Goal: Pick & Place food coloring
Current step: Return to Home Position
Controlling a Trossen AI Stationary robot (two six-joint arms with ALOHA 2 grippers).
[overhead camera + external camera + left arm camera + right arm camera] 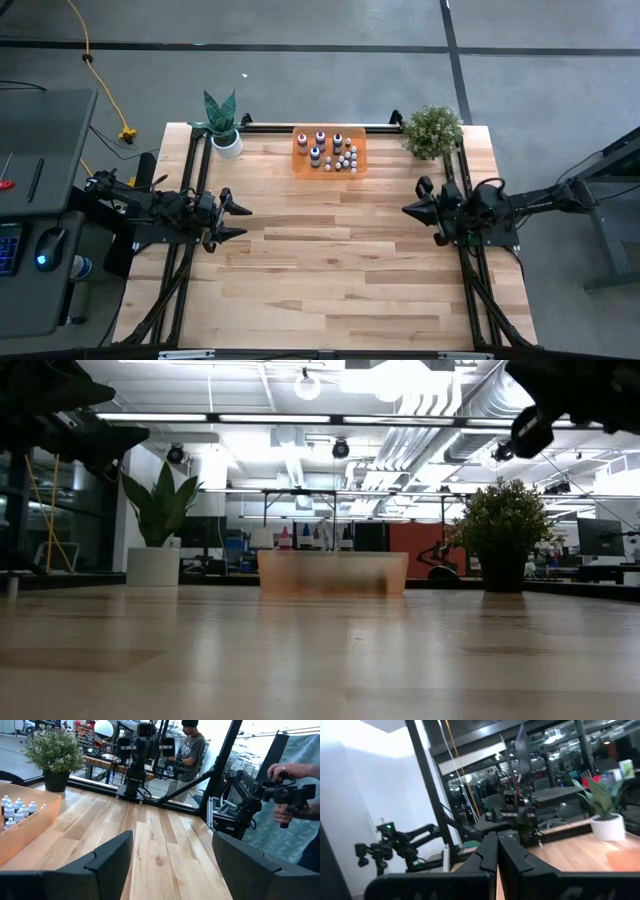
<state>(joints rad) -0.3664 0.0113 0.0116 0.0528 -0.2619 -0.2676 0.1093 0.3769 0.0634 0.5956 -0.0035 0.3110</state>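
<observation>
The food coloring bottles [334, 152], mostly tiny whitish droppers with a few larger dark or coloured ones, stand upright in a shallow orange tray [302, 162] at the table's far middle. The low view shows the tray [333, 573] with bottle tops [305, 538] above its wall. In the left wrist view the bottles [15, 809] stand behind the tray's wall [30, 827]. My left gripper [247, 220] hovers open over the table's left side, its fingers [112, 857] wide apart. My right gripper [406, 210] hovers shut over the right side, fingers together [496, 852]. Neither is near the tray.
A snake plant in a white pot [224, 128] stands at the far left corner, and a bushy plant in a dark pot [433, 132] at the far right. Bare wood [330, 270] lies between the arms. People [192, 750] stand beyond the table; a person's hands [287, 775] hold a device.
</observation>
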